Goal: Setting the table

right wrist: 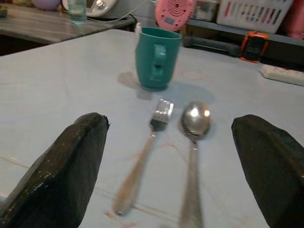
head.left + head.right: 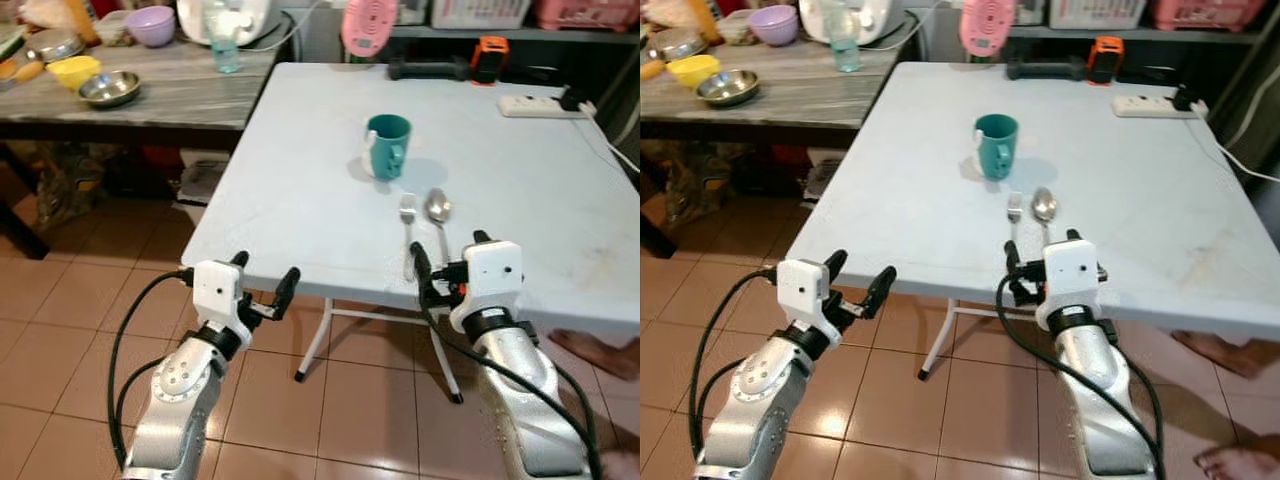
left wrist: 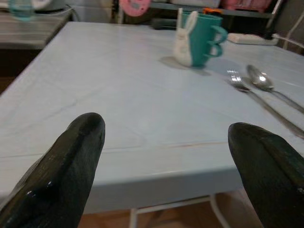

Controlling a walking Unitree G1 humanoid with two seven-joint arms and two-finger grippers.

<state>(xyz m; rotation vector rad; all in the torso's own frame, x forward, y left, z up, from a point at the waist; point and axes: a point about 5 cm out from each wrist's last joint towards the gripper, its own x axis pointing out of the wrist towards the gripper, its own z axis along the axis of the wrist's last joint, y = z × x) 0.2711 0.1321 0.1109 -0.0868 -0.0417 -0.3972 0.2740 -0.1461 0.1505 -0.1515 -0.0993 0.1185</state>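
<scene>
On the table (image 2: 300,190) we have mug (image 2: 387,146), fork (image 2: 407,225) and spoon (image 2: 439,215) laid; both claws, left (image 2: 262,283) and right (image 2: 447,262), gape empty. Next we'd fetch a plate.

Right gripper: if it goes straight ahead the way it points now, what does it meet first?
The right gripper, fingers open, would most likely pass over the handles of the fork and spoon lying side by side below its fingers. The teal mug stands beyond them. The gripper's height above the white table is unclear.
</scene>
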